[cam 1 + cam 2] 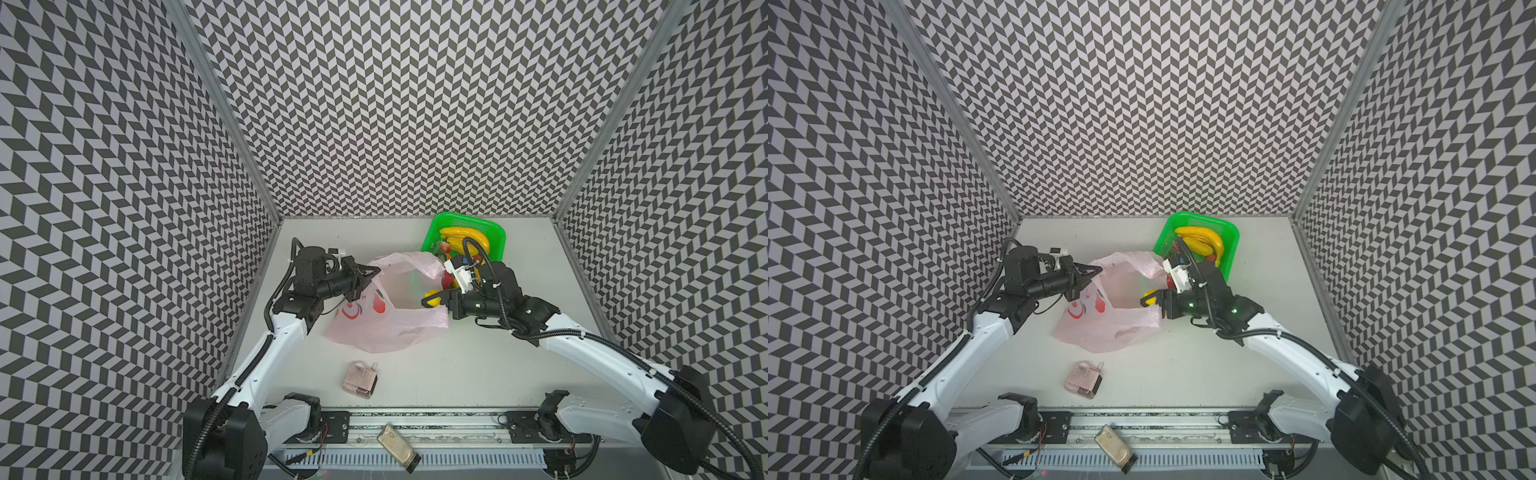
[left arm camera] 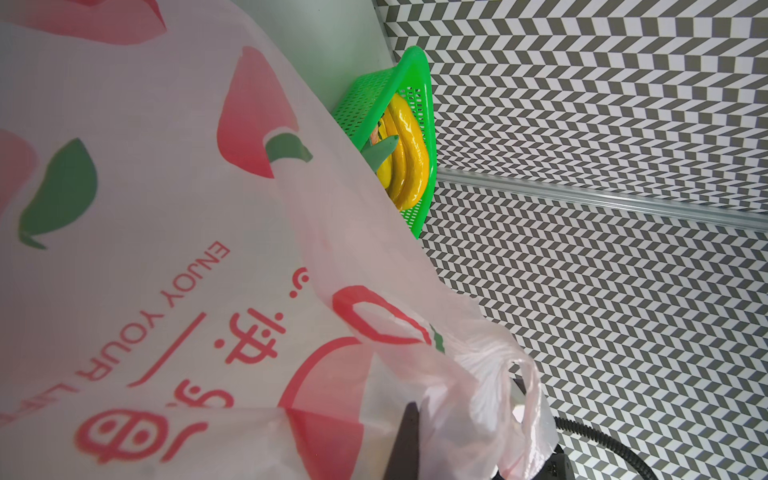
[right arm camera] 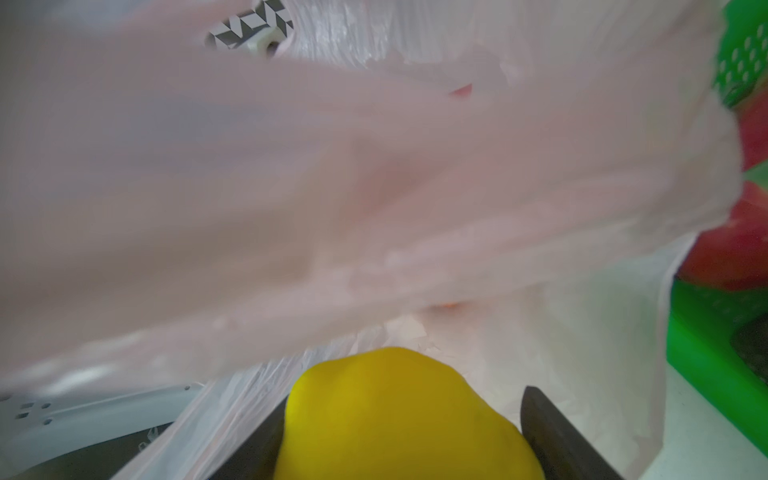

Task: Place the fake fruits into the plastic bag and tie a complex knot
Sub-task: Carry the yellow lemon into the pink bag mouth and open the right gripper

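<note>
Right wrist view: a yellow fruit (image 3: 399, 411), possibly a lemon, is clamped in the right gripper (image 3: 403, 424); the bag (image 3: 332, 166) lies open ahead, its rim pinched by the closed left gripper (image 1: 374, 271).

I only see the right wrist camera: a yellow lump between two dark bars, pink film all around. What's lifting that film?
Observer: The left claw, shut on the rim of the thin pale pink plastic bag, holds its mouth open.
Operator: And the yellow lump?
Observer: A small glossy yellow toy fruit, gripped by the right claw at that mouth.
Operator: More fruit anywhere?
Observer: Yellow toy bananas lie in a green plastic basket behind the bag.
</note>
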You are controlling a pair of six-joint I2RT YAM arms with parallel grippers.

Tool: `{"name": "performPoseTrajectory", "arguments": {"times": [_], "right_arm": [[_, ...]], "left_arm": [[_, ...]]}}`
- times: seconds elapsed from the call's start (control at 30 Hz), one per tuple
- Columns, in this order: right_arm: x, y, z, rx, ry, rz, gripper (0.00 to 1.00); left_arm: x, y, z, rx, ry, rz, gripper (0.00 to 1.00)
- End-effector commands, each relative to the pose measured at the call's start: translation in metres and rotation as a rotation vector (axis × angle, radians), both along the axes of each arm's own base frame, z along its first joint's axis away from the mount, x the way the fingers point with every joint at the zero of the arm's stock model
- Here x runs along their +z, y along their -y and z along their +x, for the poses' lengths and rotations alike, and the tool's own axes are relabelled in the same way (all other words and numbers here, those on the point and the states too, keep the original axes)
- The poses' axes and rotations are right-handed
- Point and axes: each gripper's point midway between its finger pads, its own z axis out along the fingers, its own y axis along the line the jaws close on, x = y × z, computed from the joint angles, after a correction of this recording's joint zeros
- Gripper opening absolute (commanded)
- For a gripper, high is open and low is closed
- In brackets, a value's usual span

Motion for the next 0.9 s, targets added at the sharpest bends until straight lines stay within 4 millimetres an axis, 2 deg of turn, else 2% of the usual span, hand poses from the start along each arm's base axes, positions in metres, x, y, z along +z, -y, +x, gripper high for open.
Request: {"name": "performPoseTrajectory", "arguments": {"times": [0.0, 0.4, 0.63, 0.87], "right_arm": [[0.031, -0.021, 0.016, -0.010, 0.070, 0.107, 0.62], [0.031, -0.042, 0.055, -0.093, 0.123, 0.132, 0.62], [0.032, -0.045, 0.076, -0.165, 0.161, 0.124, 0.62], [0.021, -0.047, 0.093, -0.221, 0.181, 0.102, 0.63]], "left_arm": [[0.007, 0.003, 0.000, -0.006, 0.027, -0.013, 0.00], [0.007, 0.005, -0.002, -0.005, 0.027, -0.016, 0.00], [0.011, 0.006, -0.001, -0.003, 0.033, -0.023, 0.00], [0.011, 0.006, -0.001, -0.001, 0.032, -0.023, 0.00]]}}
